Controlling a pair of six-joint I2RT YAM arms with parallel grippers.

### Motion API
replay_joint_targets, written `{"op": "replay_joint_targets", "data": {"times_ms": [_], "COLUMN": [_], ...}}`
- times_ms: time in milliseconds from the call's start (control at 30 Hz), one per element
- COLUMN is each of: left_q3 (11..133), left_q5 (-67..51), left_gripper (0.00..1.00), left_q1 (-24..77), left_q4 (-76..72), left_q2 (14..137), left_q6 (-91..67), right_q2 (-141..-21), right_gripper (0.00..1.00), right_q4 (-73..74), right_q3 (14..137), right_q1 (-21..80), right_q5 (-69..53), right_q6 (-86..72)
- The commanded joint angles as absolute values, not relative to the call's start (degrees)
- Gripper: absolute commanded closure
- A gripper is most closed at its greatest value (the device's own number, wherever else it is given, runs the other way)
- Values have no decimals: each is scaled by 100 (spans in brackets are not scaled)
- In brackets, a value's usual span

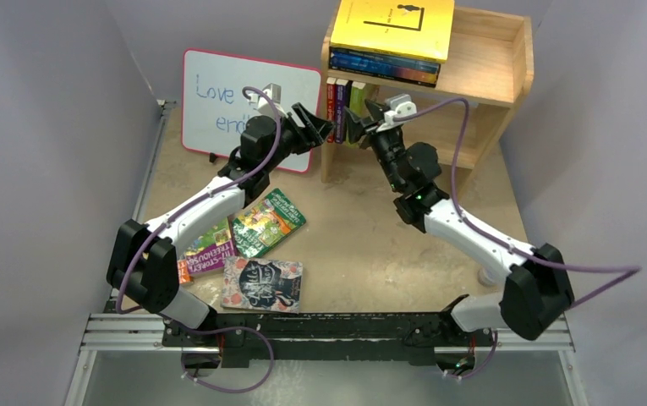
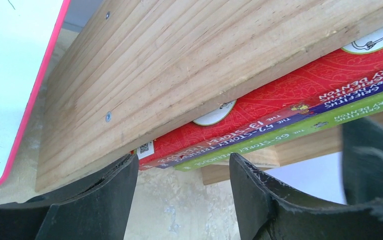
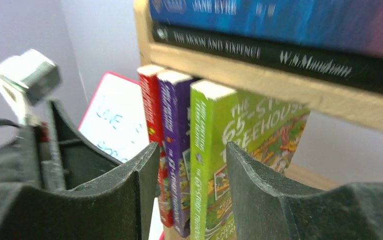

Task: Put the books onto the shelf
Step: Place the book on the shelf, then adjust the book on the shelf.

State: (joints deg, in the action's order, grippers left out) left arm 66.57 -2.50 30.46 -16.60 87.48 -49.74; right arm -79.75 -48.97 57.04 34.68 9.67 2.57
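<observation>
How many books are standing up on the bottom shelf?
3, side by side at its left end: red book, purple book, green book. More may hide behind them.

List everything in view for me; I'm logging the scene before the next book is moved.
Shelf: one, light wood, two tiers, back of the table.
Stacked books: at least three, yellow on top of dark blue ones, lying flat on the upper tier.
Standing books: three, red, purple, green, upright on the lower tier.
Loose books: about four, green, purple, dark floral, flat on the table near the left arm.
Whiteboard: one, white with pink edge, leaning left of the shelf.
Table: one, tan.
Left gripper: black, open, empty, by the standing books.
Right gripper: black, open, empty, facing them.
</observation>
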Motion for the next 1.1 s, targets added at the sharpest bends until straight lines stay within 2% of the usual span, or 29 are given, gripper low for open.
{"op": "replay_joint_targets", "data": {"times_ms": [0, 67, 200, 300, 467, 533, 633, 800, 1067], "left_q3": [6952, 6955, 6966, 6973, 6975, 6962, 6900, 6632, 6084], "left_q5": [-279, -281, -199, -72, -53, -25, 53, 222, 541], "left_gripper": [33, 33, 33, 33, 33, 33, 33, 33, 33], "left_q1": [3040, 3046, 3041, 3032, 3007, 2989, 2942, 2859, 2800], "left_q4": [-1797, -1756, -1597, -1394, -1224, -1130, -917, -423, 604], "left_q2": [8754, 8746, 8662, 8573, 8533, 8477, 8347, 8016, 7507], "left_q6": [-4829, -4814, -4760, -4709, -4708, -4703, -4684, -4693, -4574], "right_q2": [-7387, -7252, -7213, -7316, -7714, -7875, -8071, -8084, -7541], "right_gripper": [46, 49, 65, 72, 76, 72, 61, 49, 46], "right_q4": [-4748, -4664, -4393, -4105, -3754, -3817, -3853, -3863, -3591], "right_q3": [5552, 5452, 5446, 5580, 6086, 6226, 6409, 6408, 6074], "right_q1": [3518, 3520, 3511, 3491, 3405, 3355, 3327, 3322, 3322], "right_q5": [1118, 1435, 2070, 2520, 2733, 2602, 2259, 1953, 2732], "right_q6": [240, 233, 271, 236, 238, 283, 312, 221, 218]}}
